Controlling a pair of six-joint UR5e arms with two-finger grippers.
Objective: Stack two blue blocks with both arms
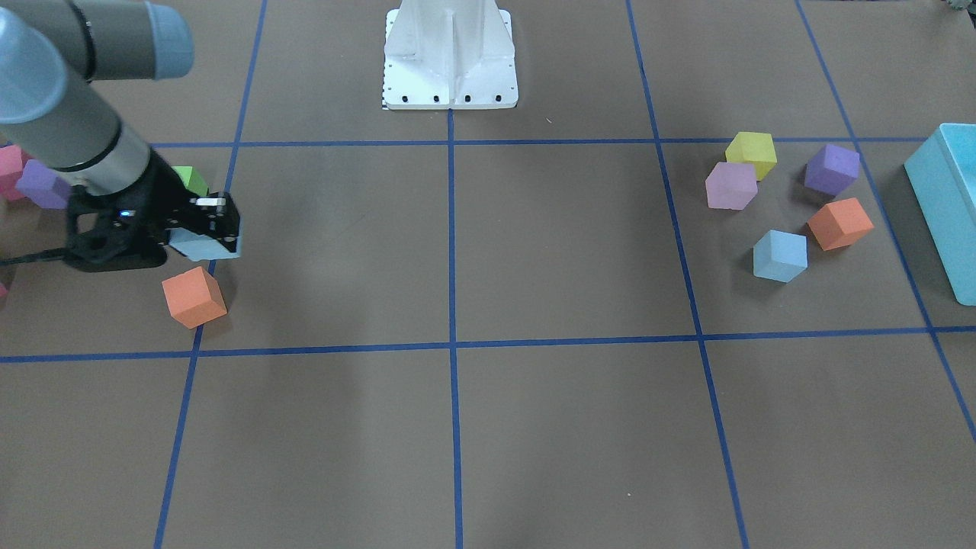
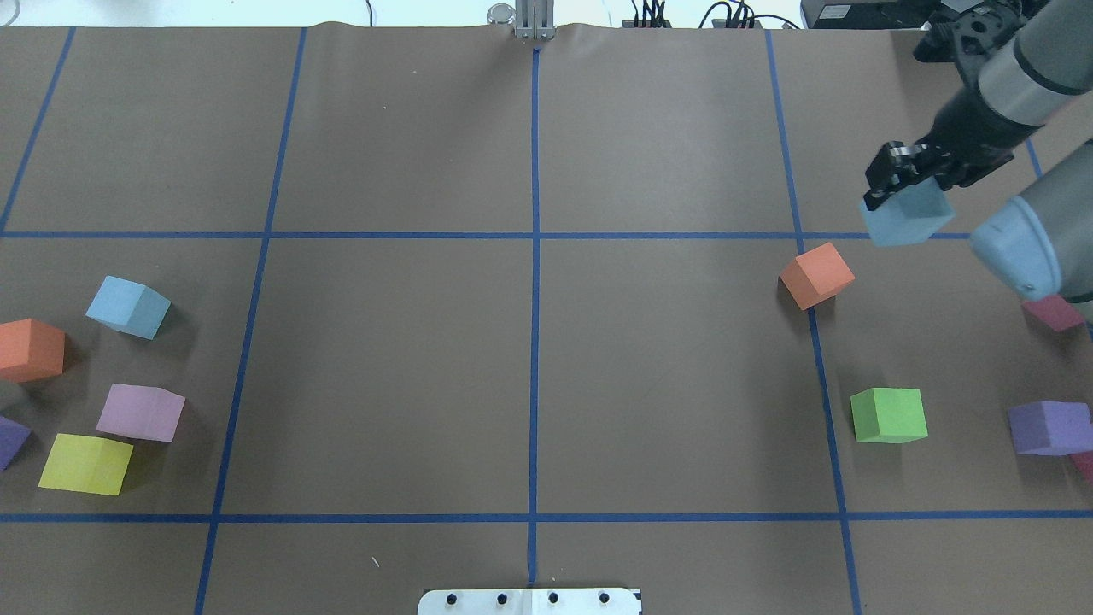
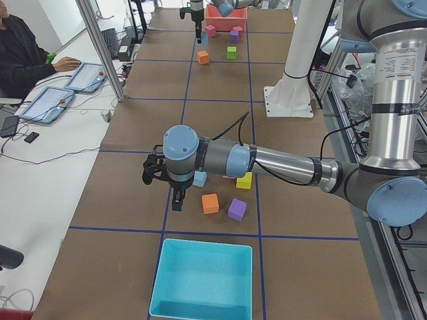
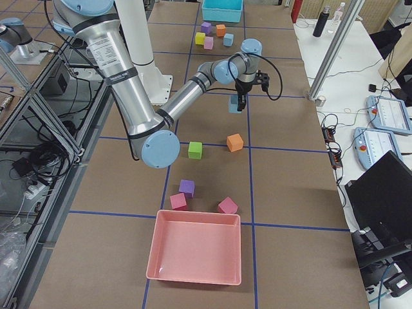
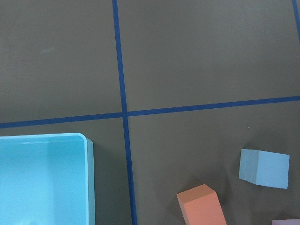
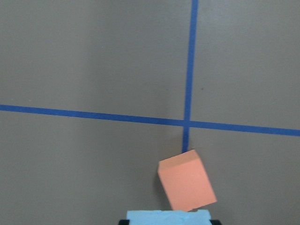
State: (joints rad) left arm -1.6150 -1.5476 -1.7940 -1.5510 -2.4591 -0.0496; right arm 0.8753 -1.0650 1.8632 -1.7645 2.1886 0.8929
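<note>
My right gripper point(image 2: 897, 175) is shut on a pale blue block point(image 2: 907, 215) and holds it near an orange cube point(image 2: 816, 275). The same grip shows in the front view, with the gripper point(image 1: 213, 229) over the block point(image 1: 200, 245), and the block's top edge shows in the right wrist view point(image 6: 168, 217). The second blue block point(image 2: 128, 307) lies free on my left side among other cubes; it also shows in the left wrist view point(image 5: 264, 168). My left gripper point(image 3: 178, 199) shows only in the exterior left view, hanging near that block; I cannot tell whether it is open or shut.
Orange point(image 2: 32, 349), lilac point(image 2: 141, 412) and yellow point(image 2: 85, 464) cubes lie around the free blue block. A turquoise bin point(image 1: 949, 198) stands beyond them. Green point(image 2: 888, 415) and purple point(image 2: 1050, 427) cubes lie on the right. A pink tray point(image 4: 195, 248) sits at the right end.
</note>
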